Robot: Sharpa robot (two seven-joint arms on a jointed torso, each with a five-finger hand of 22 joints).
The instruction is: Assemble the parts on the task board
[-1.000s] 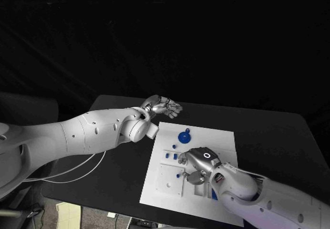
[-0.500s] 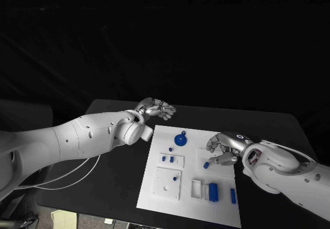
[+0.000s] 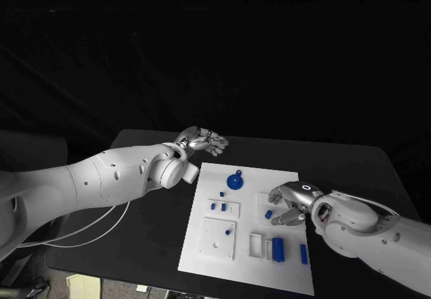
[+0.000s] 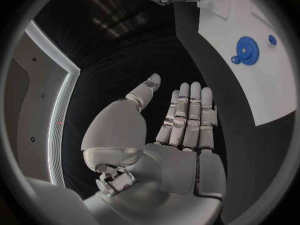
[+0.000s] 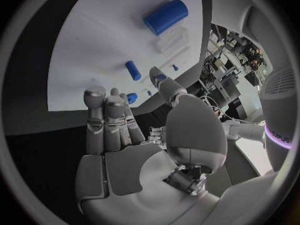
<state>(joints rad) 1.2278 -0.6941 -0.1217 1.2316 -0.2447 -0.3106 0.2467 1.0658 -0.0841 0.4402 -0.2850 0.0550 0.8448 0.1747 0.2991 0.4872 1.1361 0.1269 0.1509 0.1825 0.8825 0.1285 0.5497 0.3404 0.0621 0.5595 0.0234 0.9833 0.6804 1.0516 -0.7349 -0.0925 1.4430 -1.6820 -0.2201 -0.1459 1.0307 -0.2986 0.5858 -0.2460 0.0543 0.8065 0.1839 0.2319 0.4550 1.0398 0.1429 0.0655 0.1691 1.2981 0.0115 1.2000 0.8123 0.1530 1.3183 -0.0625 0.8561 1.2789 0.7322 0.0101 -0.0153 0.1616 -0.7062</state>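
Above the white rectangular task board (image 3: 207,249), the right hand (image 3: 289,204) hovers empty, fingers loosely spread, while the left hand (image 3: 203,141) hangs open-fingered at eleven o'clock over the black counter (image 3: 144,218).

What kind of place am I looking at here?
Probably a robotics lab or test bench: a black table against a dark backdrop, a white task board holding small blue parts such as a gear, and cluttered workbenches in the right wrist view.
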